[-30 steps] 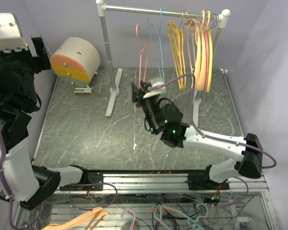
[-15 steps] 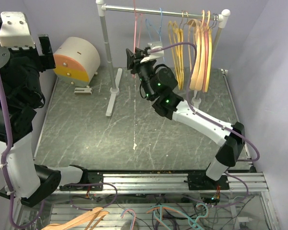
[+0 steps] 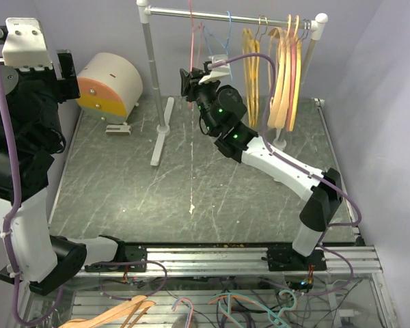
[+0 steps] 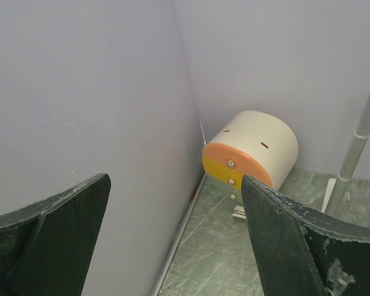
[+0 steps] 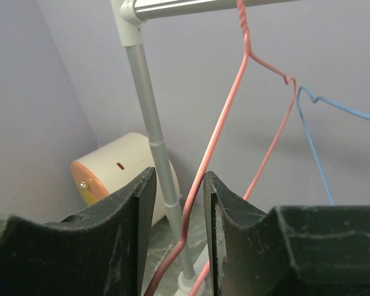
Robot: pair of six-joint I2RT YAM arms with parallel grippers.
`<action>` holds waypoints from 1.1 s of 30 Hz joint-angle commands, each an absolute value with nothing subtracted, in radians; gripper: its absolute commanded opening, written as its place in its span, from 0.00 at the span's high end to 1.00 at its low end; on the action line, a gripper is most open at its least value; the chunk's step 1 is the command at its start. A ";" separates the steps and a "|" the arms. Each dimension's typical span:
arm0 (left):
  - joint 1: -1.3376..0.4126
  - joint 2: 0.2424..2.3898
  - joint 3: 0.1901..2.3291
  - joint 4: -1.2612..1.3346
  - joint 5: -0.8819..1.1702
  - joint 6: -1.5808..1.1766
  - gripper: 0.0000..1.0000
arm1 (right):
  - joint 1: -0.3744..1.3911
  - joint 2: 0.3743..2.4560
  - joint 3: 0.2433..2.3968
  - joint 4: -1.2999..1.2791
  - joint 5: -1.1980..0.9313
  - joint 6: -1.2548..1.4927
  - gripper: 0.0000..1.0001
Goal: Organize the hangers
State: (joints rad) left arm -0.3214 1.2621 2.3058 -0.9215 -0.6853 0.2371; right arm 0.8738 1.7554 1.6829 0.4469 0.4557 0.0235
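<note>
A thin pink wire hanger (image 3: pixel 191 41) hangs with its top at the rail (image 3: pixel 232 12), near the left post. My right gripper (image 3: pixel 186 80) is raised beside it, shut on its lower part; in the right wrist view the pink wire (image 5: pixel 222 117) runs down between the fingers of the gripper (image 5: pixel 177 176). To its right on the rail hang a blue wire hanger (image 3: pixel 227 41), yellow plastic hangers (image 3: pixel 249 61) and peach and orange ones (image 3: pixel 287 68). My left gripper (image 3: pixel 63 68) is held high at the far left, open and empty (image 4: pixel 174 180).
A cream drum-shaped box (image 3: pixel 109 85) with an orange and yellow face sits at the back left corner. The rail's left post (image 3: pixel 152 82) and its foot (image 3: pixel 160 140) stand on the table. More hangers (image 3: pixel 123 311) lie below the table's near edge.
My right arm has risen and reached back, carrying the pink wire hanger up to the rail. The left arm has barely moved.
</note>
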 commanded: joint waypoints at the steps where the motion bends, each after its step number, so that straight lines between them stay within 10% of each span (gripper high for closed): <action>1: -0.311 1.264 2.309 -0.870 -0.731 0.256 0.01 | 0.870 1.768 1.667 0.468 0.474 0.017 1.00; 19: -0.299 1.254 2.211 -0.815 -0.799 0.278 0.01 | 0.870 1.681 1.497 0.465 0.484 0.081 0.99; 24: -0.284 1.245 2.216 -0.834 -0.776 0.261 0.01 | 0.879 1.617 1.455 0.440 0.453 0.075 0.02; 28: -0.279 1.238 2.209 -0.831 -0.782 0.264 0.01 | 0.902 1.576 1.467 0.323 0.475 0.066 0.00; 33: -0.271 1.228 2.179 -0.822 -0.789 0.269 0.01 | 1.093 1.614 1.487 0.378 1.042 -0.070 0.00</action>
State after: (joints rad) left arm -0.2867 1.2381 2.1994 -0.8555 -0.7712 0.2684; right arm 0.9558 1.5879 1.4662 0.3656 0.6281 0.0502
